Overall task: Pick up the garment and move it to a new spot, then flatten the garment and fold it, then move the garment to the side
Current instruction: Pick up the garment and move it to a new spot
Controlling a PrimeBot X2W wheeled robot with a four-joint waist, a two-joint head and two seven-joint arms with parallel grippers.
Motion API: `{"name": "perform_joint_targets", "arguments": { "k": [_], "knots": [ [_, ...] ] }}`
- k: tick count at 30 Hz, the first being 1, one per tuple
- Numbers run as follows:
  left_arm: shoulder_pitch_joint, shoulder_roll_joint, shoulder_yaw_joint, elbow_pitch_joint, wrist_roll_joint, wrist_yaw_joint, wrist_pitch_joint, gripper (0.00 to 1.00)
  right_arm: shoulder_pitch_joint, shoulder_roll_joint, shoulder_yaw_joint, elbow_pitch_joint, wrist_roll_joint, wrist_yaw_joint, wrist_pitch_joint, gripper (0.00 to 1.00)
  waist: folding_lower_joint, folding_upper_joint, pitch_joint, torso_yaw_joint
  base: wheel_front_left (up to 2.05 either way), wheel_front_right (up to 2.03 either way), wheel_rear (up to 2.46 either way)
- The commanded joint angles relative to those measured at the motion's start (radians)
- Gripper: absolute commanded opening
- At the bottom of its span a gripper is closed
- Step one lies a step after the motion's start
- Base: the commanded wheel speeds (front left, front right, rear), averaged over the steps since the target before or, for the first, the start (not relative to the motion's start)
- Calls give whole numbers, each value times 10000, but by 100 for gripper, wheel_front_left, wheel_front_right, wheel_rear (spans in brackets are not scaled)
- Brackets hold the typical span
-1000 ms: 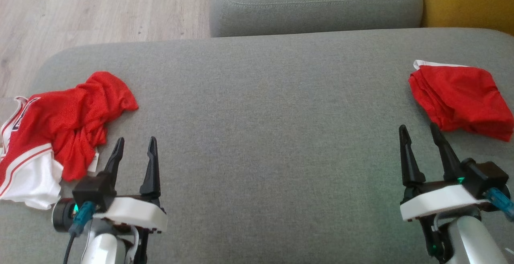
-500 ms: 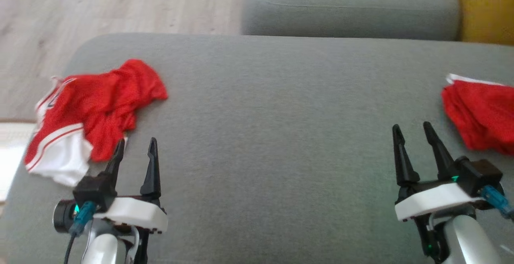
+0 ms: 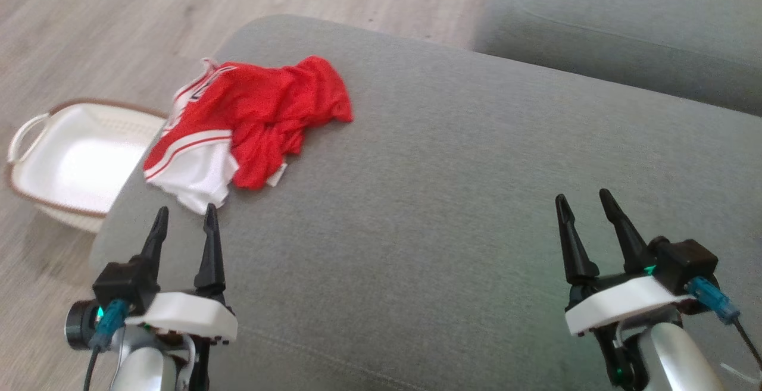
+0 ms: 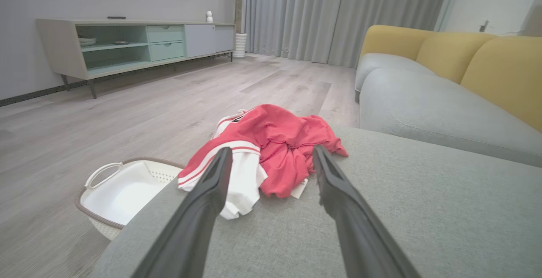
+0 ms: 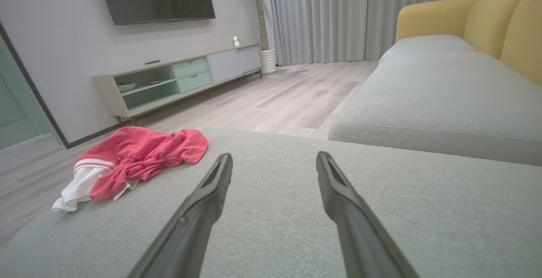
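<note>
A crumpled red and white garment lies near the far left corner of the grey sofa seat. It also shows ahead of the fingers in the left wrist view and off to the left in the right wrist view. My left gripper hovers open a short way in front of the garment, with nothing between its fingers. At the lower right, my right gripper stands open over bare cushion, far from the garment.
A white basket with a brown rim sits on the wooden floor left of the seat. A second grey cushion lies beyond, with yellow backrests. A TV cabinet stands across the room.
The whole head view has swung left, so the camera moved: the basket has come into view and the folded red cloth at right has left it. Both grippers stay open.
</note>
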Motion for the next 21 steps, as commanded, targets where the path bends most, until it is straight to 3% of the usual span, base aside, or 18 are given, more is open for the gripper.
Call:
{"name": "perform_joint_targets", "arguments": {
  "k": [1,14,17,21],
  "knots": [
    [-352,41,400,-351,93,44,-53,100,-420,-46,226,-251,91,73,-54,100,0,0,59,391,0,0,0],
    [-594,67,533,-325,-74,-77,-53,100,-579,-134,520,-89,145,73,-155,100,0,0,175,388,0,0,0],
    [-1324,408,512,-156,-92,-291,114,100,-685,-241,525,-173,132,73,-137,100,0,0,419,216,0,0,0],
    [-2831,970,767,110,-436,-471,1257,100,-899,-373,578,-328,129,73,-50,100,0,0,908,-179,0,0,0]
  ]
}}
